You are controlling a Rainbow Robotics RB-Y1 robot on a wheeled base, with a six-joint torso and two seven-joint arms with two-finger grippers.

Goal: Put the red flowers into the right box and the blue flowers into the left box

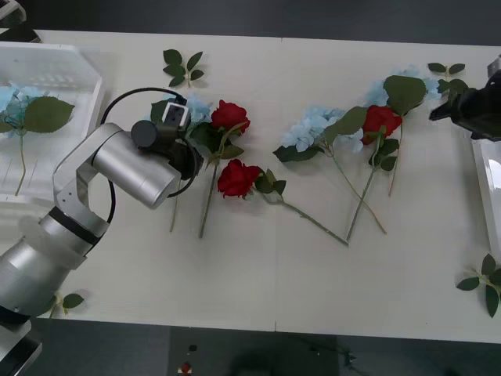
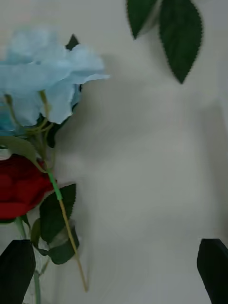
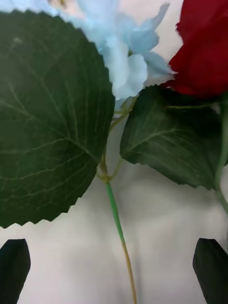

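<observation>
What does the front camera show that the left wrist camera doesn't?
Front only: the left box holding one blue flower, the right box edge, three roses, the right tool near the far blue flower, loose leaf sprigs.

Left wrist only: the open left tool straddling a thin stem just below the leaves.

Both: the blue flower beside a red rose on the table.
</observation>
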